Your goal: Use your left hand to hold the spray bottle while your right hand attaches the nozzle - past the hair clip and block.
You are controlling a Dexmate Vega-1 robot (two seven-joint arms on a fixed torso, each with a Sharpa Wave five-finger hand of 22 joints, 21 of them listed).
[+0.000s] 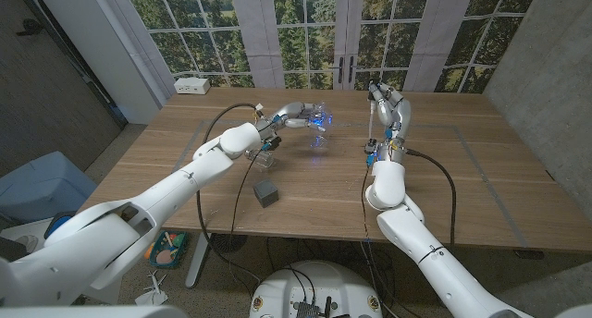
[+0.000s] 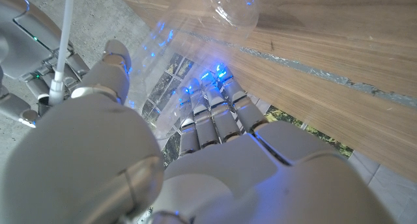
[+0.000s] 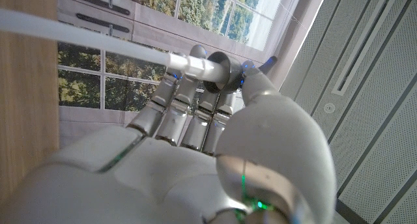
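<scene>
My left hand (image 1: pixel 294 115) holds the clear spray bottle (image 1: pixel 319 119) tilted above the table's far middle, lit blue by the hand's lights. In the left wrist view its fingers (image 2: pixel 215 113) wrap the bottle (image 2: pixel 189 61), and the base points away over the wood. My right hand (image 1: pixel 389 107) is raised to the right of the bottle, apart from it, and grips the nozzle (image 3: pixel 221 71). The nozzle's white dip tube (image 1: pixel 372 133) hangs down from the hand; the tube (image 3: pixel 98 45) also runs across the right wrist view.
A grey block (image 1: pixel 266 193) sits on the wooden table (image 1: pixel 462 189) below my left forearm. A small pale hair clip (image 1: pixel 265 158) lies just behind it, partly under the arm. A white box (image 1: pixel 192 85) stands at the far left corner. Cables run along both arms.
</scene>
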